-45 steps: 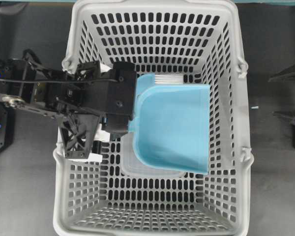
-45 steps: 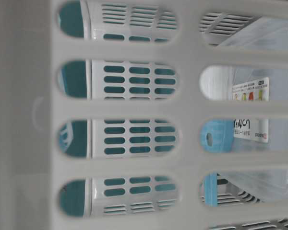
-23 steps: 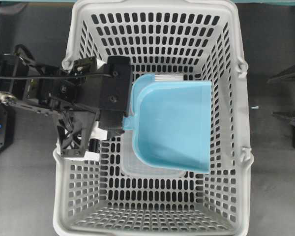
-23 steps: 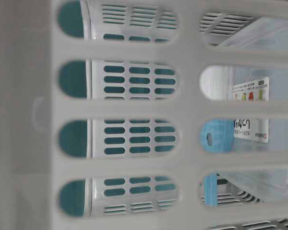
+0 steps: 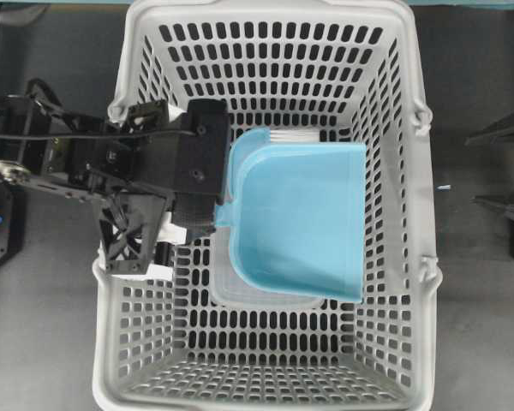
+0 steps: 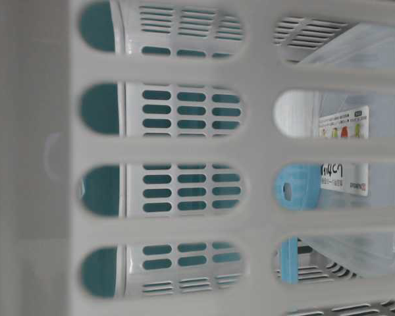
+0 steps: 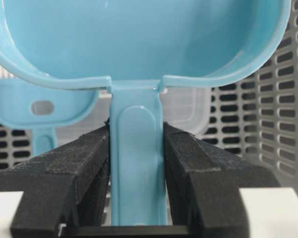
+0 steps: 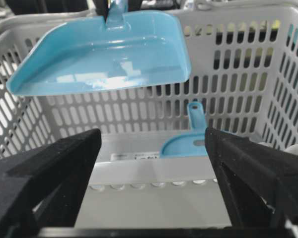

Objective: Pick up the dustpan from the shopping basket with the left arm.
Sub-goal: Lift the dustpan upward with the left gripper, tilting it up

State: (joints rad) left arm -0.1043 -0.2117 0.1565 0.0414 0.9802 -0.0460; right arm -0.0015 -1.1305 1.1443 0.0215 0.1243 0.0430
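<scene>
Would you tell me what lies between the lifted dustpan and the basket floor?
In the right wrist view, a clear lidded container and the blue brush lie below the dustpan.

label (image 6: 343,148) on clear container | Japanese print | too blurred to read

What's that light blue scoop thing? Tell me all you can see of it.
It is a dustpan of glossy light blue plastic: a wide, flat mouth, a rounded back wall and a thin handle. The left claw clamps that handle between its black padded fingers. The right wrist view shows it lifted clear of the grey shopping basket's floor, mouth tipped slightly down.
</scene>
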